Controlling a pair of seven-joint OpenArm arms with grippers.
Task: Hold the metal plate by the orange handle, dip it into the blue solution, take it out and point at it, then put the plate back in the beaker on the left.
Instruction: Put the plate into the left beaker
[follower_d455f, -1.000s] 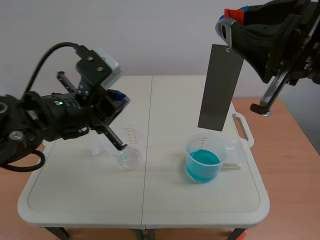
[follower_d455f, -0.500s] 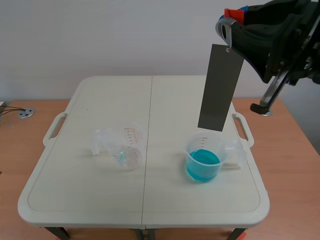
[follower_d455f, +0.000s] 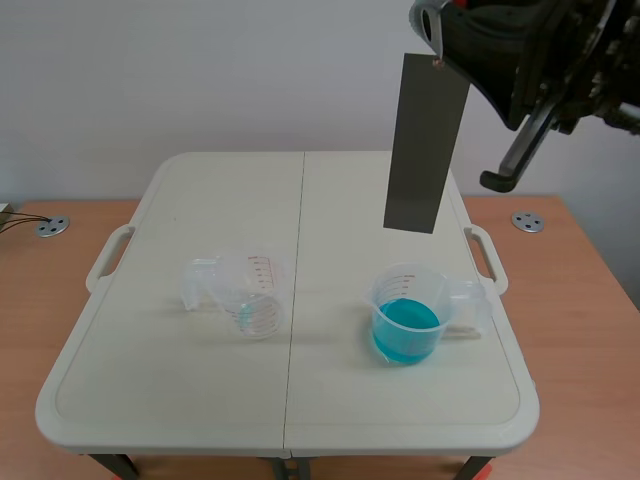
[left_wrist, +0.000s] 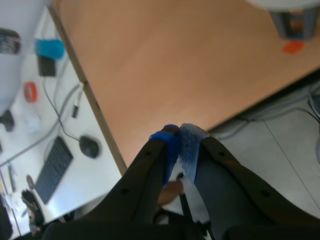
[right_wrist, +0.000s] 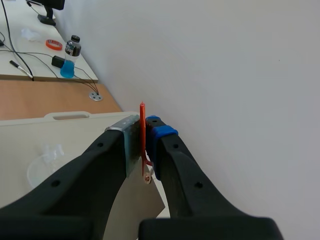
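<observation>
A long grey metal plate (follower_d455f: 420, 145) hangs upright in the air above the beaker of blue solution (follower_d455f: 406, 314), its lower edge well clear of the rim. My right gripper (follower_d455f: 440, 30) is shut on the thin orange handle (right_wrist: 142, 134) at the plate's top, which shows pinched between the pads in the right wrist view. An empty clear beaker (follower_d455f: 248, 293) with red marks stands on the table's left half. My left gripper (left_wrist: 179, 140) is shut on nothing and faces a wooden desk top away from the table; it does not appear in the scene view.
The white folding table (follower_d455f: 150, 380) has carry handles at both sides. A small metal disc (follower_d455f: 527, 221) lies on the wood at the right and another (follower_d455f: 51, 226) at the left. The right arm's body fills the top right corner.
The left arm has withdrawn from over the empty beaker and left the scene view. The right gripper has lifted the plate higher and slightly to the left.
</observation>
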